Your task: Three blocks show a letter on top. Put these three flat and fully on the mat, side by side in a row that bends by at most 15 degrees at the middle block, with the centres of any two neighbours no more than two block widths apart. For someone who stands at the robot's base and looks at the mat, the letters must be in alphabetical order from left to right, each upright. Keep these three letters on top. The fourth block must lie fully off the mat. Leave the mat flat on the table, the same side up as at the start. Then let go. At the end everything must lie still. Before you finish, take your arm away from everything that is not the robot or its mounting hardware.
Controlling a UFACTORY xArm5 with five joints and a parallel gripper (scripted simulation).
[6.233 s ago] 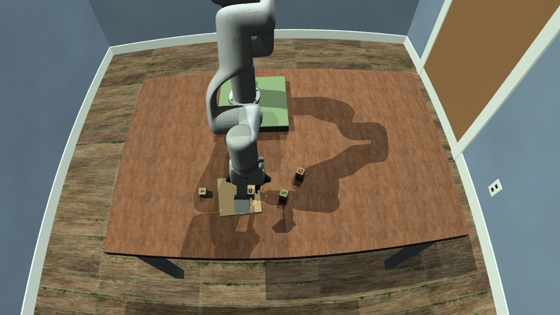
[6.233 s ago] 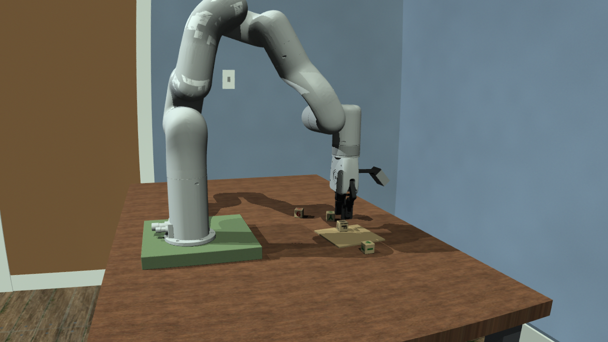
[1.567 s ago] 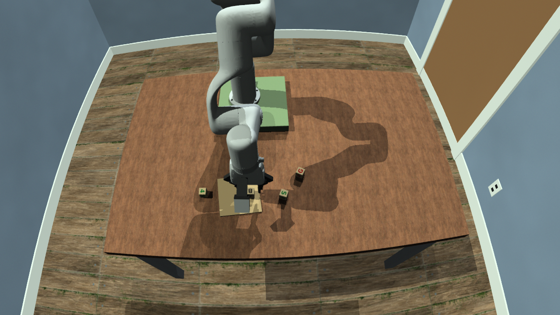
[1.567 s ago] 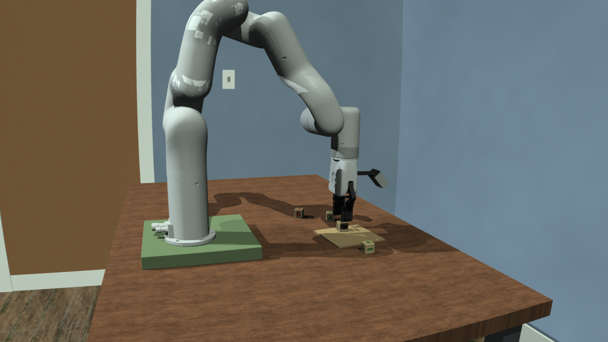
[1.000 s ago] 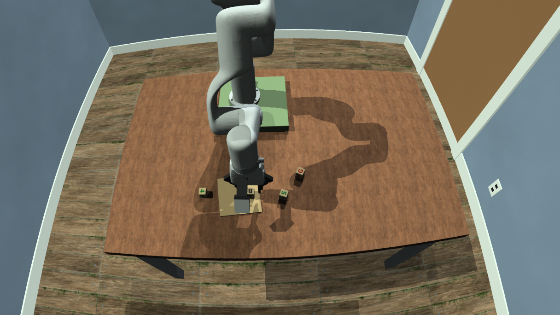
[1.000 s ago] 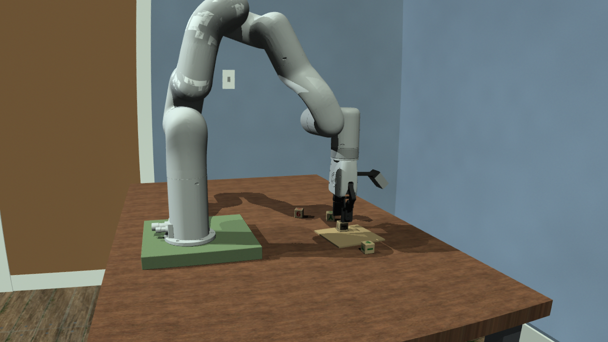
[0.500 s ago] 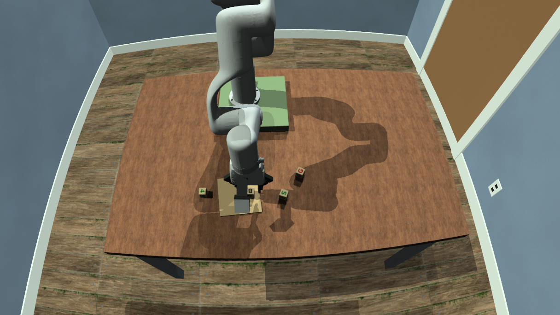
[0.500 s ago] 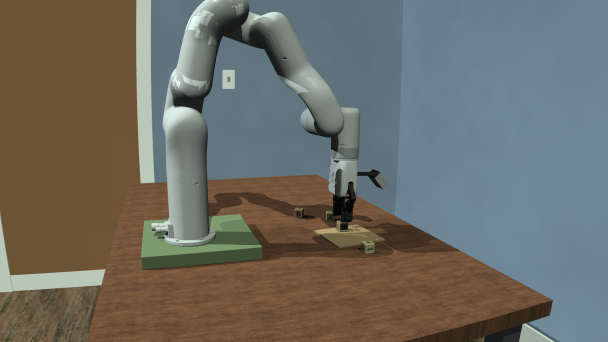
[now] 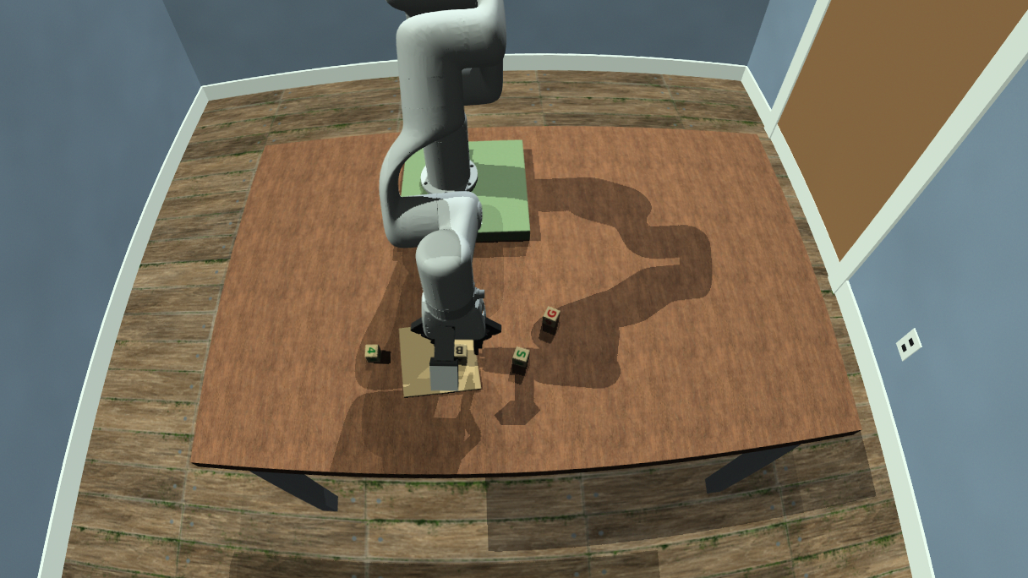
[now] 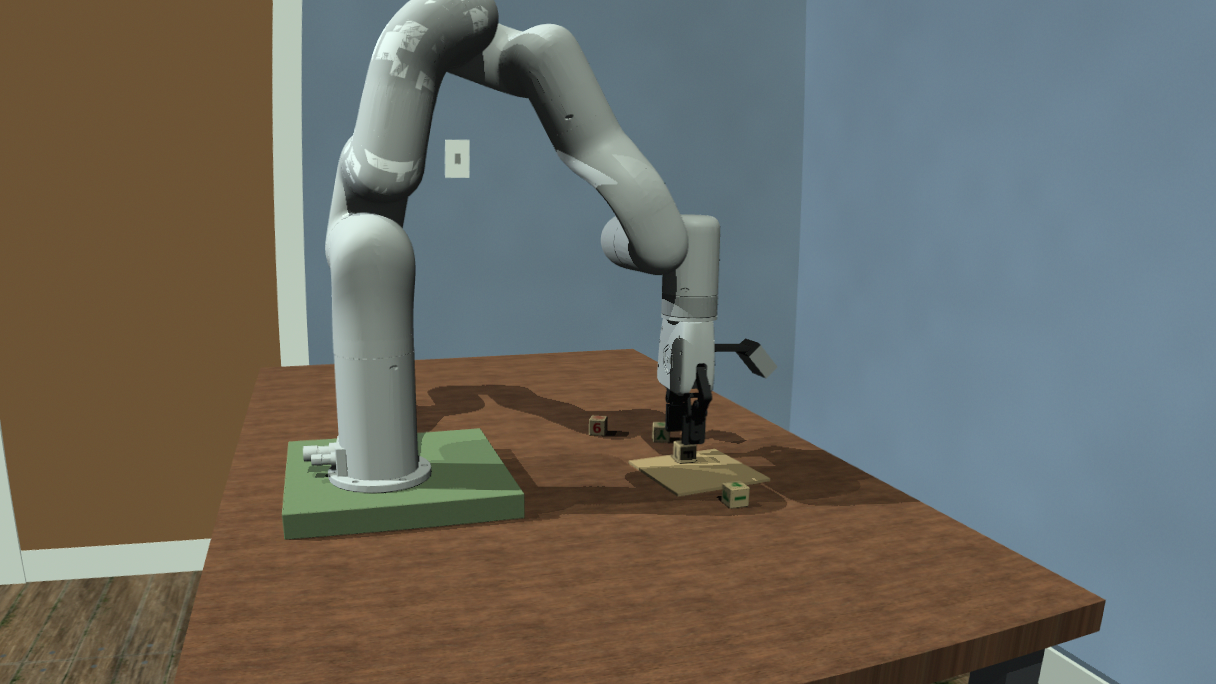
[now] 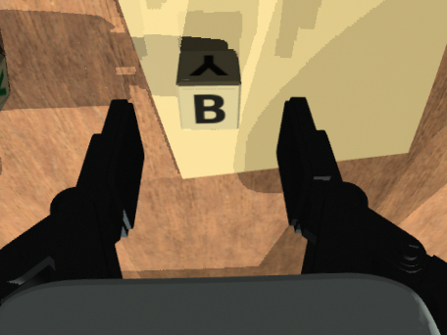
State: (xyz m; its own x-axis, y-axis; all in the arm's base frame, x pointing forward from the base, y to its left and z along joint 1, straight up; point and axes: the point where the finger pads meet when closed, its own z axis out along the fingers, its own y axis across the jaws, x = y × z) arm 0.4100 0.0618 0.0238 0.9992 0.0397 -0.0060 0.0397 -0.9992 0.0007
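Seen from the top view's side, the tan mat (image 9: 420,359) (image 10: 701,482) (image 11: 353,98) lies on the brown worktop (image 9: 287,287) (image 10: 510,595) (image 11: 196,235), nearer than the green base plate (image 9: 504,219) (image 10: 465,450) at the far side. The B block (image 9: 459,351) (image 10: 685,452) (image 11: 210,108) sits flat on the mat, toward its right side, its black letter facing up. A dark Y shows on one of its side faces in the wrist view.

The other three blocks are off the mat, on the worktop. The S block (image 9: 520,357) (image 10: 660,432) (image 11: 2,83), lettered in green, is to the right, with only a sliver of it at the wrist view's edge. The G block (image 9: 551,314) (image 10: 597,426), lettered in red, lies farther right and farther back. The 4 block (image 9: 371,351) (image 10: 735,495), green on top, is to the left, near the mat.

The arm (image 9: 434,86) (image 10: 586,119) reaches out from the base plate, and the jaws (image 9: 454,337) (image 10: 682,435) point down above the mat's far part, close to the B block. They are partly open, with nothing gripped.
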